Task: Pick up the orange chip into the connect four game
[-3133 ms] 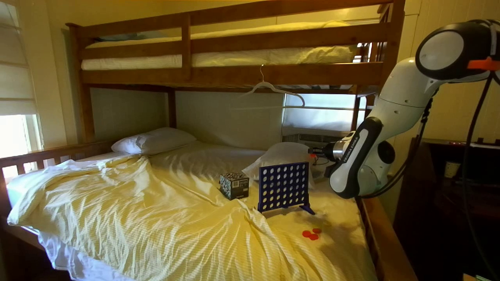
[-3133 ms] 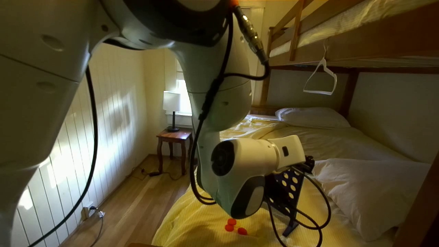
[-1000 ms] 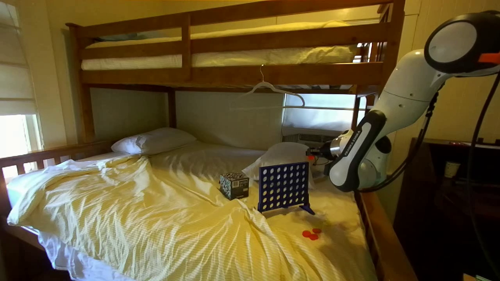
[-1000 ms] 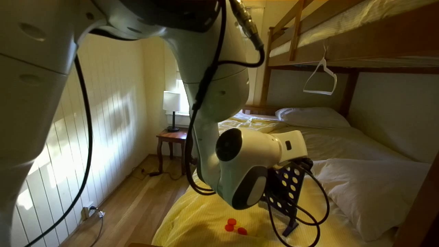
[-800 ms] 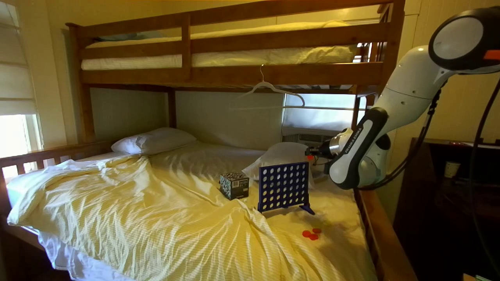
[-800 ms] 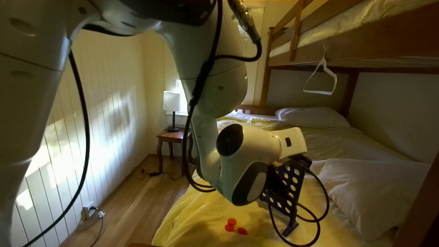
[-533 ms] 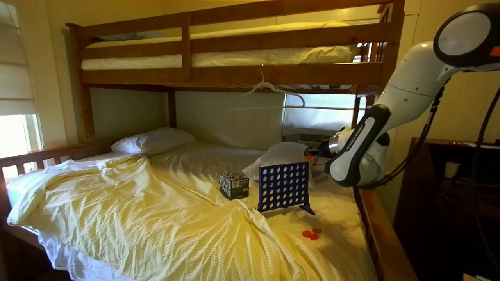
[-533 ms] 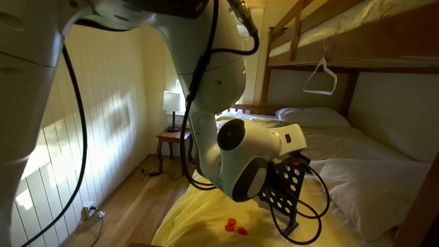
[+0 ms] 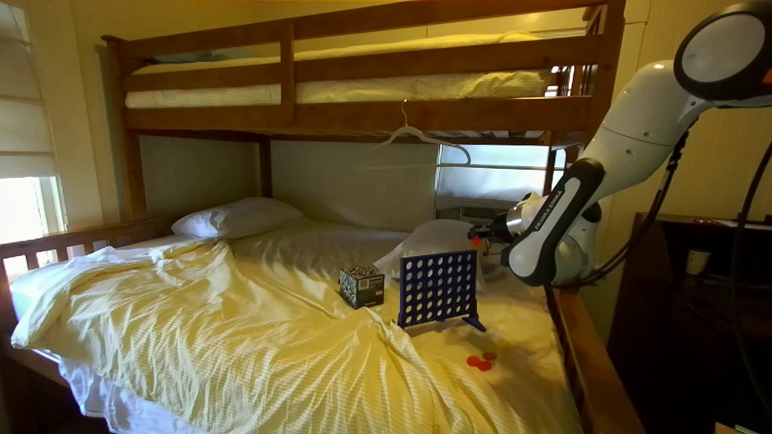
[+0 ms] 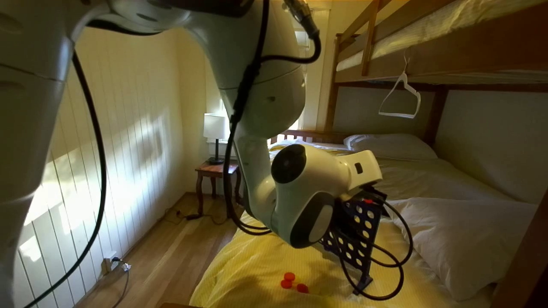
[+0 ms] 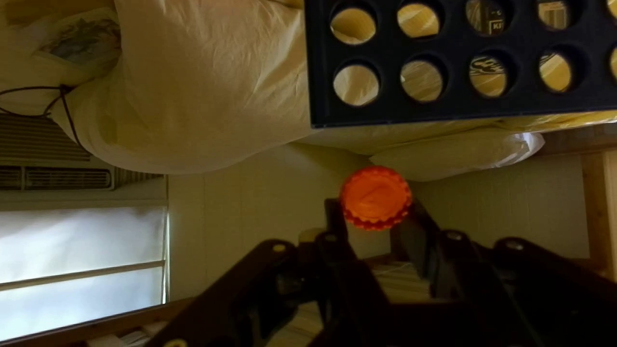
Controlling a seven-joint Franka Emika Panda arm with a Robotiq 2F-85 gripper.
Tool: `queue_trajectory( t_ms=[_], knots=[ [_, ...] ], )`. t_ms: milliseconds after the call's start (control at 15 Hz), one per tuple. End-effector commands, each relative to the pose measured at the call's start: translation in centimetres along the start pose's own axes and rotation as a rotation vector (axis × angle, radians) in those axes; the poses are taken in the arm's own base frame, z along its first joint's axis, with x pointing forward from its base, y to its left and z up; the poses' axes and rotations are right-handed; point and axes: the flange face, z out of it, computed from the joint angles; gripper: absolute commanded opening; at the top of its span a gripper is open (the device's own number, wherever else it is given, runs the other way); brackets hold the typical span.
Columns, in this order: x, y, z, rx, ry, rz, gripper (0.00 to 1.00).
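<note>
My gripper (image 11: 376, 209) is shut on an orange chip (image 11: 376, 195) with a ridged rim, held at the fingertips. The dark blue connect four game (image 9: 438, 289) stands upright on the bed; it also shows in the wrist view (image 11: 388, 103), partly cut off. In an exterior view the gripper (image 9: 474, 234) and held chip (image 9: 476, 242) are just above the board's top edge near its right end. I cannot tell whether the chip is directly over a slot. In an exterior view the arm hides part of the board (image 10: 371, 233); the chip (image 10: 368, 201) shows at its top.
Three red-orange chips (image 9: 473, 361) lie on the yellow bedding in front of the board, also in an exterior view (image 10: 289, 276). A small patterned box (image 9: 362, 287) stands beside the board. A pillow (image 9: 434, 238) lies behind it. A hanger (image 9: 405, 129) hangs from the upper bunk.
In an exterior view my gripper with the chip has moved slightly left, towards the board's top. The forearm has shifted, and the held chip has come into view beside the board. The board has not moved.
</note>
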Motion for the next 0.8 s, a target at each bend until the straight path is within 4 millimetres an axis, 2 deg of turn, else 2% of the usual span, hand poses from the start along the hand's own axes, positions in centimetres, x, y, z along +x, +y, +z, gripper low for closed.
queue_trajectory(
  t_ms=[0,267,733],
  knots=[
    [0.3,-0.4,-0.5,0.018,0.063,-0.023,0.09],
    [-0.1,-0.8,-0.6,0.027,0.123,-0.036,0.09],
    [-1.3,-0.8,0.0,0.002,0.110,-0.091,0.09]
  ],
)
